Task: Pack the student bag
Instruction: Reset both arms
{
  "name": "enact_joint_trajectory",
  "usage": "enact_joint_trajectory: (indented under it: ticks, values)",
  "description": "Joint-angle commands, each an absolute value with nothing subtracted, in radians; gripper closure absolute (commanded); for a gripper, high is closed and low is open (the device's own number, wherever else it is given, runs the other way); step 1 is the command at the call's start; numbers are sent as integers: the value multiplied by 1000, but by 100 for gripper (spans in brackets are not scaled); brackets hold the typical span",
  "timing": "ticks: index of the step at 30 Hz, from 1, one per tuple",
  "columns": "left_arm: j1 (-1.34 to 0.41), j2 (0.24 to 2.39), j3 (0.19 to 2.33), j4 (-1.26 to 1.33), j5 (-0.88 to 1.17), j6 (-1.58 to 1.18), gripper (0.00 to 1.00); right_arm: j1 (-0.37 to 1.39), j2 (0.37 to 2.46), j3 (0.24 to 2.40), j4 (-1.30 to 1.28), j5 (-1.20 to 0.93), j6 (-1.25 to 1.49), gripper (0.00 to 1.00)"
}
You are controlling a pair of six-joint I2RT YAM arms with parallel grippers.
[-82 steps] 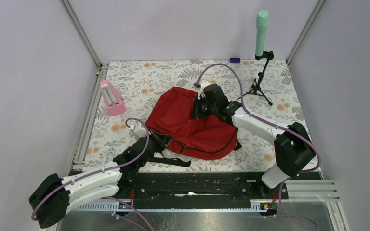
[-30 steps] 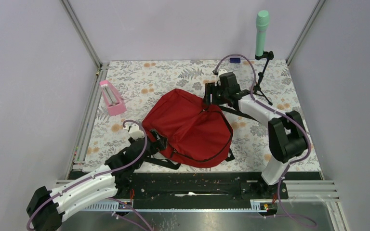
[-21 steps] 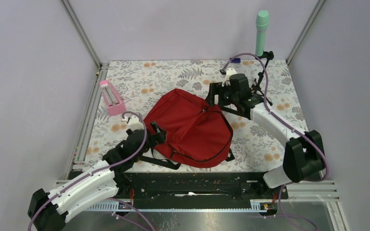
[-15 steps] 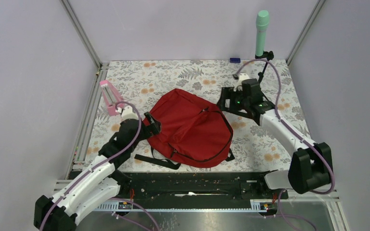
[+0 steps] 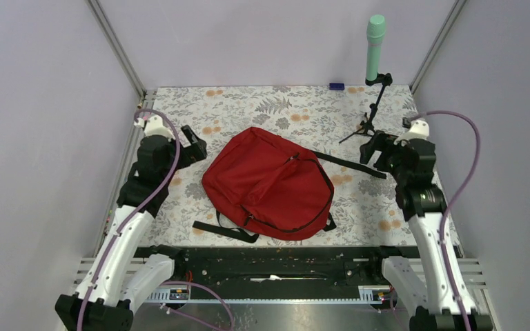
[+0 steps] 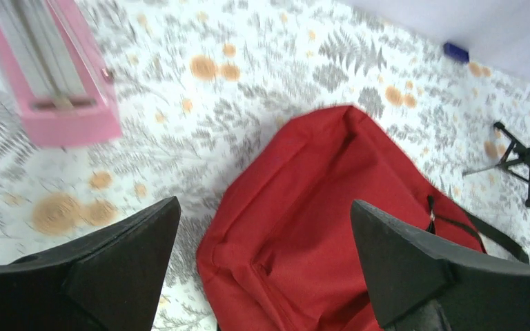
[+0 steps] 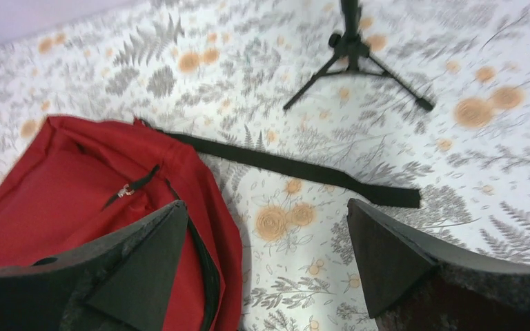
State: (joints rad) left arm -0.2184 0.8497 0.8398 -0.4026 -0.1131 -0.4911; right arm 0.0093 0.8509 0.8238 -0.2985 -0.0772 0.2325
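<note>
The bag (image 5: 269, 183) lies flat in the middle of the table (image 5: 248, 110), a little toward the near edge. It looks zipped or nearly so, and I cannot tell whether anything is inside. Both grippers are spread wide and empty. The left gripper (image 6: 263, 207) hangs between bag and case (image 6: 55, 83), and the right gripper (image 7: 265, 205) hangs over the right side near the tripod (image 5: 373, 121). Neither touches the bag.

Both grippers have just let go of the bag and are drawing away from it. To open it, one gripper should pin the fabric beside the zip while the other pinches the pull (image 7: 130, 191) at the bag's far-right corner. Drawing the pull along the seam rather than upward should keep the soft bag from lifting or sliding. The loose strap (image 7: 297, 167) running toward the right edge could snag, so keep clear of it.

The table has a fern-and-flower print. The case sits by the left edge, the tripod with its green tube (image 5: 375, 41) near the far right corner, and a small blue thing (image 5: 336, 86) at the far edge. Plain lilac walls (image 5: 269, 41) close in three sides.
</note>
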Motion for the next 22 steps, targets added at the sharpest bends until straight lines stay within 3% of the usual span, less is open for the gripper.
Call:
enact_joint_trajectory:
  ticks: [1, 12, 22]
  values:
    - [-213, 791, 970, -434, -242, -347, 1, 6, 670, 802, -271, 51, 188, 7]
    - [-213, 568, 808, -343, -259, -253, 1, 6, 346, 533, 37, 127, 146, 7]
    - [-213, 582, 817, -361, -294, -247, 1, 7, 356, 536, 45, 124, 147, 7]
